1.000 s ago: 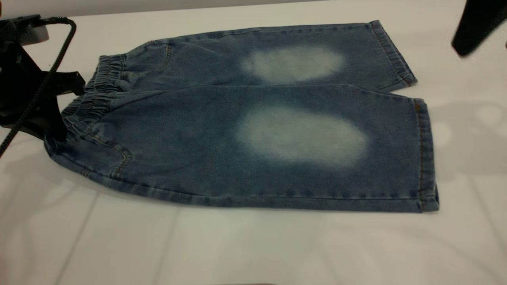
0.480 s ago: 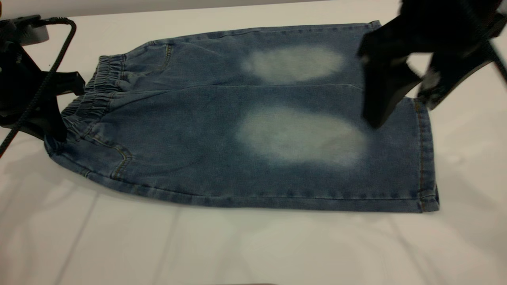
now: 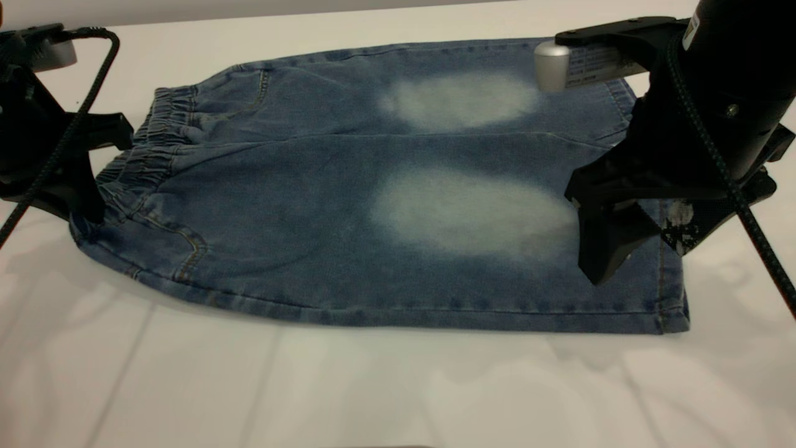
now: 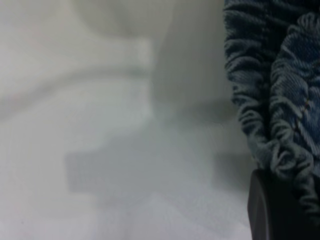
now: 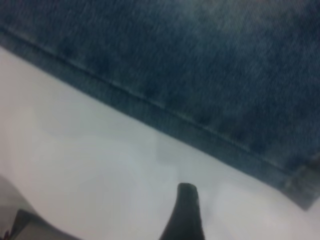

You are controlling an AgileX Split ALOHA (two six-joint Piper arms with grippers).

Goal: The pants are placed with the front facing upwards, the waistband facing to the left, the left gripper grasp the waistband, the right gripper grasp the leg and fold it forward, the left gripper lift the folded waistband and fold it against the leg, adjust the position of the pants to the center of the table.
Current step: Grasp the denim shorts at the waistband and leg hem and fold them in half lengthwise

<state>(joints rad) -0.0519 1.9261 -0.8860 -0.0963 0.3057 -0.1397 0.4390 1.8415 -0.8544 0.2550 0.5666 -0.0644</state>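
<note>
The blue denim pants (image 3: pixel 323 205) lie flat on the white table (image 3: pixel 373 386), front up, with two pale oval patches. The ruched waistband (image 3: pixel 146 146) points left. My left gripper (image 3: pixel 102 165) sits at the waistband's outer edge, closed, its fingers gripping it near its near corner. In the left wrist view a finger (image 4: pixel 270 210) lies against the gathered waistband (image 4: pixel 272 100). My right gripper (image 3: pixel 640 249) hangs open over the near leg's hem (image 3: pixel 668 292), holding nothing. In the right wrist view its fingertip (image 5: pixel 186 205) shows above bare table beside the pants' edge (image 5: pixel 165 107).
The table's far edge (image 3: pixel 249 9) runs just behind the pants. A braided cable (image 3: pixel 74 118) loops over the left arm, another (image 3: pixel 740 205) drapes across the right one. A broad strip of bare tabletop lies in front of the pants.
The right gripper has come in from the upper right and dropped down over the near leg's hem. The left gripper and the pants have stayed still.
</note>
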